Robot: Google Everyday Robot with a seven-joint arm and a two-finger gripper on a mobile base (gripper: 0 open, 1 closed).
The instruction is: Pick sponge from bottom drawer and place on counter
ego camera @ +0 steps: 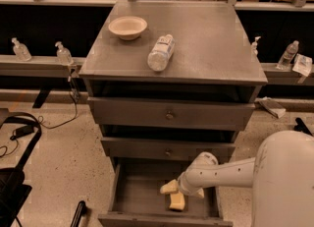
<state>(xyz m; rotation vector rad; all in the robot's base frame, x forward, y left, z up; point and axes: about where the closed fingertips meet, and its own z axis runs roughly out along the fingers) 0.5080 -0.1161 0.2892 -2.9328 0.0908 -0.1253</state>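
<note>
Reaching down into the bottom drawer [131, 191], the gripper [185, 190] hangs low over the sponge [177, 202]. The drawer is pulled out, and the sponge lies flat on its grey floor, near the front and a bit right of the middle. The sponge's long side seems to run from the front of the drawer to the back, so one short end points at the drawer front. Its far end is tucked under the gripper, so the whole shape does not show.

The gripper's two pale fingers [169, 187] are spread apart (they are nearly the same colour as the sponge, so look with care). One finger sticks out to the left, just above the sponge. The other peeks out on the far side of the white wrist and is mostly hidden. I cannot tell if any finger is touching the sponge.

The white arm [225, 173] comes in from the right. The big round white part it joins is cut off by the edge. The drawer's front is cut off at the bottom too.

Up on the counter [216, 39] sit a bowl [127, 27] and a bottle [161, 52] lying on its side.
</note>
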